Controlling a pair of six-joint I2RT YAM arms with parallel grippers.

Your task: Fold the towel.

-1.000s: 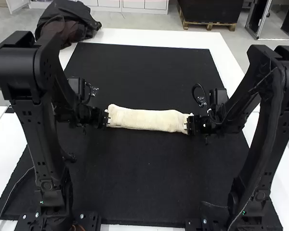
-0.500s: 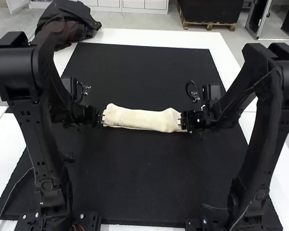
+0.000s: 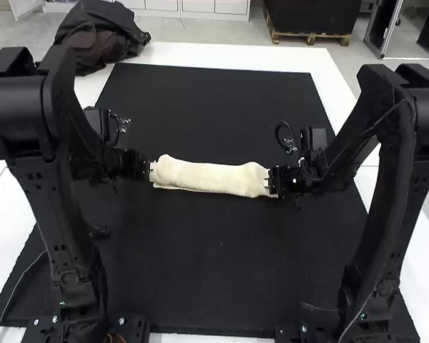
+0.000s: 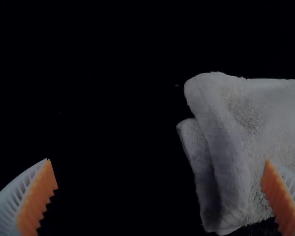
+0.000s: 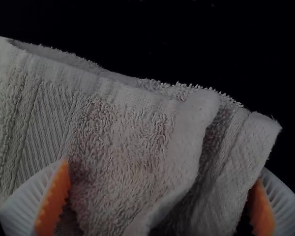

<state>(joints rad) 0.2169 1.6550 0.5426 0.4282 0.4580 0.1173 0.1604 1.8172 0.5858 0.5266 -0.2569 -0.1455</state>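
1. The left white, ribbed, orange-padded end effector (image 4: pixel 158 161) was spread beside the cream terry towel (image 3: pixel 211 178), a folded strip.
2. The right matching end effector (image 5: pixel 162 168) was spread over its other end.
3. Neat folding called for pinching every layer (loose edges included) evenly.

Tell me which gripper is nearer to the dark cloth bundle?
Left. The left gripper is at the end of the towel nearer the dark bundle; the right gripper is at the far end.

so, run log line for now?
towel: folded strip on black mat | left end effector: open, at one end | right end effector: open, at other end
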